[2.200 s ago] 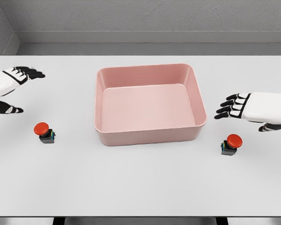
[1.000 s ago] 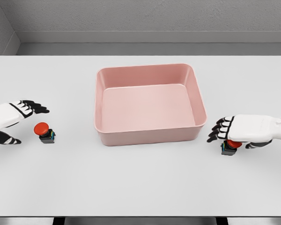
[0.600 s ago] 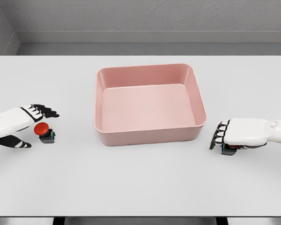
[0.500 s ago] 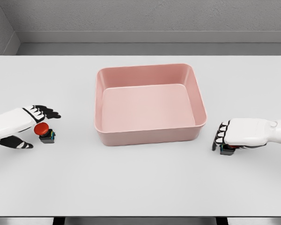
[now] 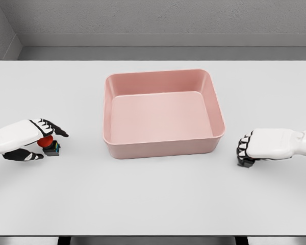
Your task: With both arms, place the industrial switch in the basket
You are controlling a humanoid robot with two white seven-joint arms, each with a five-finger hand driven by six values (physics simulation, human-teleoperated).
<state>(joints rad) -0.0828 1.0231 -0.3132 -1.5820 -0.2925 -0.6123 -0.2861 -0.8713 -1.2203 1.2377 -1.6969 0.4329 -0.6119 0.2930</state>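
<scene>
Two industrial switches with red mushroom caps and dark bases stand on the white table. The left switch (image 5: pixel 50 147) sits under my left hand (image 5: pixel 51 145). That hand's fingers (image 5: pixel 55 130) reach over the cap from behind and the thumb lies in front, not closed tight. The right switch (image 5: pixel 245 163) is almost hidden: only a bit of its dark base shows beneath my right hand (image 5: pixel 243 153), whose fingers curl down around it. The pink basket (image 5: pixel 158 148) is between the hands, with nothing in it.
The white table (image 5: pixel 153 199) runs wide in front of the basket, and its front edge is near the bottom of the view. A grey wall stands behind the table's far edge.
Both hands came down and inward onto the switches. The right hand curled over its switch and hid the red cap; the left hand's fingers lowered over the left cap.
</scene>
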